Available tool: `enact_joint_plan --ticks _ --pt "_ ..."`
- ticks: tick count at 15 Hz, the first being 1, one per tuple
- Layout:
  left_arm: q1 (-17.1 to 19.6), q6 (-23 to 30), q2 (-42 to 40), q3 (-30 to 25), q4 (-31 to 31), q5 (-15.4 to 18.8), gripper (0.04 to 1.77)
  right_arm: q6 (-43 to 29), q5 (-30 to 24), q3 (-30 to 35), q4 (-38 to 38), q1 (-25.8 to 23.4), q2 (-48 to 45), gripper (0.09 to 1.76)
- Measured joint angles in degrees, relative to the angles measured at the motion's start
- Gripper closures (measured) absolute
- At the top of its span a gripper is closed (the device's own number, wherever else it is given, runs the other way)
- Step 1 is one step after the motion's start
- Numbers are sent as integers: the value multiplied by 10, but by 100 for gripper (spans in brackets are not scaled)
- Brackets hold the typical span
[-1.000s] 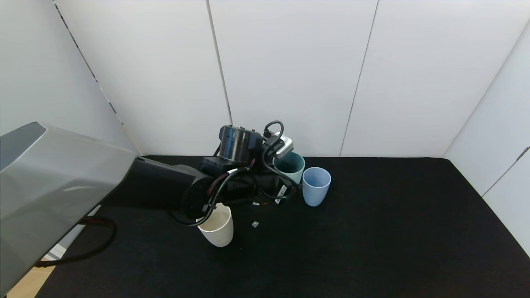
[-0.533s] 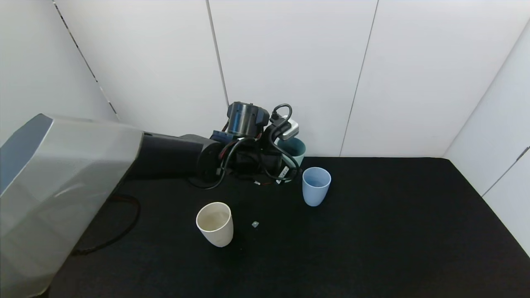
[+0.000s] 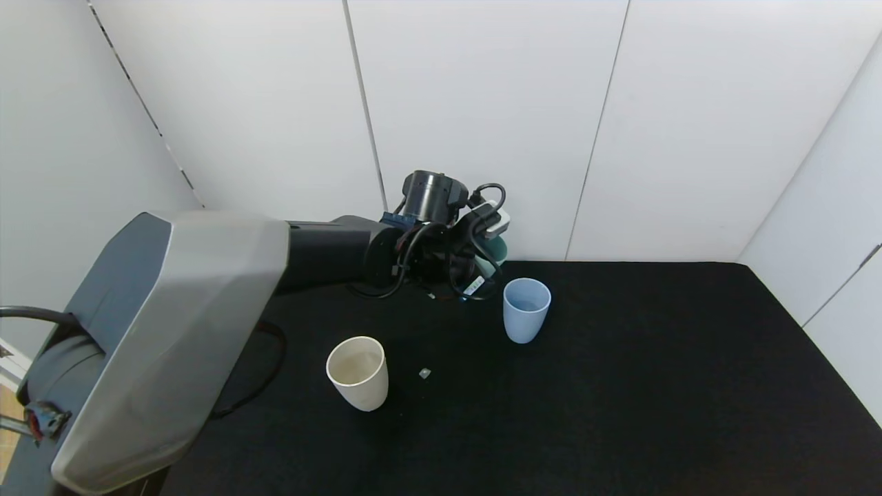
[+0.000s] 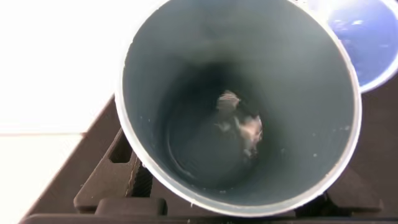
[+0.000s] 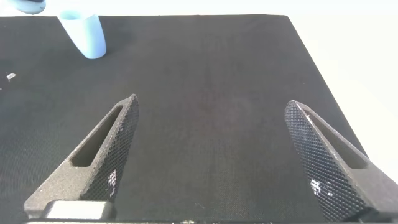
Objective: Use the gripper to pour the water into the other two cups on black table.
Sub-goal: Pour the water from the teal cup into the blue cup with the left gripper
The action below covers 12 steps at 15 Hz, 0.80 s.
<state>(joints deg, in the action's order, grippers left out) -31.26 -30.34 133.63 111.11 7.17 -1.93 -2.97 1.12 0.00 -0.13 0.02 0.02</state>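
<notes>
My left gripper (image 3: 480, 264) is shut on the teal-green cup (image 3: 498, 246) and holds it in the air by the back wall, just behind the pale blue cup (image 3: 526, 310). In the left wrist view the teal-green cup (image 4: 186, 74) fills the frame, with water (image 4: 239, 124) glinting at its bottom; one finger (image 4: 109, 177) shows beside it and the blue cup (image 4: 370, 37) lies beyond. The cream cup (image 3: 357, 372) stands upright on the black table (image 3: 654, 386), nearer and to the left. My right gripper (image 5: 211, 102) is open and empty over the table, outside the head view.
A small pale scrap (image 3: 424, 373) lies on the table between the cream and blue cups. White wall panels close the back and right sides. The right wrist view shows the blue cup (image 5: 84, 31) far off across bare black table (image 5: 217, 62).
My left arm has moved the teal-green cup back toward the wall and a little right. The cream cup, half hidden before, now shows fully.
</notes>
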Motion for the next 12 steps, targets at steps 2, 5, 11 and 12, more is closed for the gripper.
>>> enact_joint_plan --ticks 2,5,11,12 --pt "-3 -16 7 7 2 -20 63 0 0 0 0 0 0 14" --pt "-7 -41 13 9 0 -44 63 0 0 0 0 0 0 14" --pt "-21 -86 16 10 -2 -106 63 0 0 0 0 0 0 14" --pt "-24 -96 16 10 -2 -117 63 0 0 0 0 0 0 14"
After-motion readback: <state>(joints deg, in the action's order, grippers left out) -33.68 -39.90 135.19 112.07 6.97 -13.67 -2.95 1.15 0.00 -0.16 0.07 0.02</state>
